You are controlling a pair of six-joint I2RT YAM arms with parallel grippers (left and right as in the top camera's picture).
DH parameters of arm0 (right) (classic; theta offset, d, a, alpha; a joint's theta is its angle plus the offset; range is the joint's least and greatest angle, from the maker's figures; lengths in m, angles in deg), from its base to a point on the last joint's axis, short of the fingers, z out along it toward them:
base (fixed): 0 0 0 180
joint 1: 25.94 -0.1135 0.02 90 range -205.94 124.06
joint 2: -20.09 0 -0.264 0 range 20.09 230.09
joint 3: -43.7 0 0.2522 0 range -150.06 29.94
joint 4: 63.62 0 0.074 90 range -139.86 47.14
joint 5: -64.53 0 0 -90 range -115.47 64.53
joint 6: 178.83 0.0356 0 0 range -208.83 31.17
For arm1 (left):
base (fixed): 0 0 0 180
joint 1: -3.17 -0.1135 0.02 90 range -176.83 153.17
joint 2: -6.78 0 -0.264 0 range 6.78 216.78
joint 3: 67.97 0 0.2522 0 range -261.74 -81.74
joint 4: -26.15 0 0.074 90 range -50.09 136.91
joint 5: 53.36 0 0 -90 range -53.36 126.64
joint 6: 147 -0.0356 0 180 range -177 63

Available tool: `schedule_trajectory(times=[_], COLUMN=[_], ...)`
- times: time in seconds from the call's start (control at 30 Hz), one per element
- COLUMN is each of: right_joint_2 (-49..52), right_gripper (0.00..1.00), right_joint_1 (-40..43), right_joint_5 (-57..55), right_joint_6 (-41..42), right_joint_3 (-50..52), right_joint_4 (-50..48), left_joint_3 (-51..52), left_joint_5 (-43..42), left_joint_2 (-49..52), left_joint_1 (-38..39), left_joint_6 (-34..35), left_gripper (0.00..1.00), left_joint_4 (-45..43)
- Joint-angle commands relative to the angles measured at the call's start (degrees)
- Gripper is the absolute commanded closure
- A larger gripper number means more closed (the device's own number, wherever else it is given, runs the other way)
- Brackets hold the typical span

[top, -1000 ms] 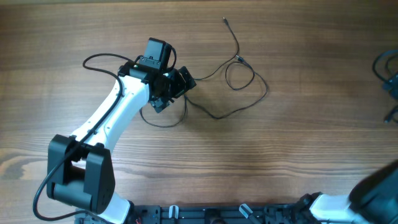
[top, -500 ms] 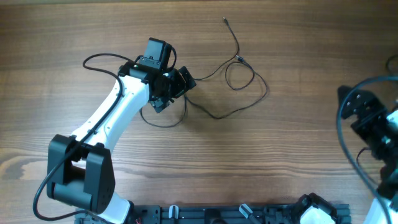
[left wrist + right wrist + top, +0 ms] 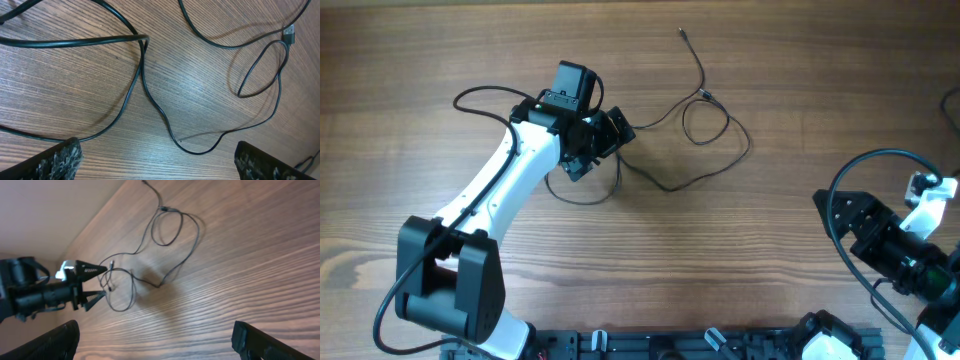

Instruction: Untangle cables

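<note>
White-shelled left arm (image 3: 505, 180) with black joints and textured black fingertips (image 3: 60, 159)

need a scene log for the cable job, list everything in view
cables: strand count unclear where they cross, thin black, loosely looped mid-table
plug tips: at least two, silvery, one at a far strand end, one by the small loop
table: one, brown wood grain, under everything
arm wires: two, thicker black, one looping off each arm
left arm: one, white and black, reaching in from the near left
right arm: one, white and black, near right corner
left pincer: one, black, open, over the cables' left part
right pincer: one, black, open, apart from the cables, facing them
</note>
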Motion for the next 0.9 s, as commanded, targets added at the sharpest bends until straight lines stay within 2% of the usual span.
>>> schedule_trajectory(times=[0.0,0.17,0.27,0.33,0.43,0.5,0.6,0.77,0.87], right_joint_2=[-0.37,-0.37,-0.42,-0.52,-0.52,-0.55,-0.52,-0.5,-0.39], right_gripper=[0.0,0.0,0.0,0.0,0.0,0.0,0.0,0.0,0.0], right_joint_1=[-0.66,-4.66,-9.33,-14.29,-28.37,-32.44,-35.39,-35.39,-35.39], right_joint_5=[7.08,7.28,4.72,0.94,-8.0,-10.71,-13.77,-13.66,-11.3], right_joint_6=[-3.19,-12.37,-14.12,-14.03,-13.6,-13.33,-8.7,9.7,10.4], right_joint_3=[-0.26,-0.26,-0.26,-0.26,-0.26,-0.26,-0.26,0.09,1.4], right_joint_4=[1.81,7.08,9.99,10.03,10.03,10.03,8.85,-0.26,-5.66], left_joint_3=[0.31,0.31,0.31,0.31,0.31,0.31,0.31,0.31,0.31], left_joint_5=[0.55,0.55,0.55,0.55,0.55,0.55,0.55,0.55,0.55], left_joint_2=[0.35,0.35,0.35,0.35,0.35,0.35,0.35,0.35,0.35], left_joint_1=[0.2,0.2,0.2,0.2,0.2,0.2,0.2,0.2,0.2], left_joint_6=[-0.68,-0.68,-0.68,-0.68,-0.68,-0.68,-0.66,-0.68,-0.68], left_gripper=[0.0,0.0,0.0,0.0,0.0,0.0,0.0,0.0,0.0], left_joint_4=[0.07,0.07,0.07,0.09,0.07,0.07,0.09,0.07,0.07])
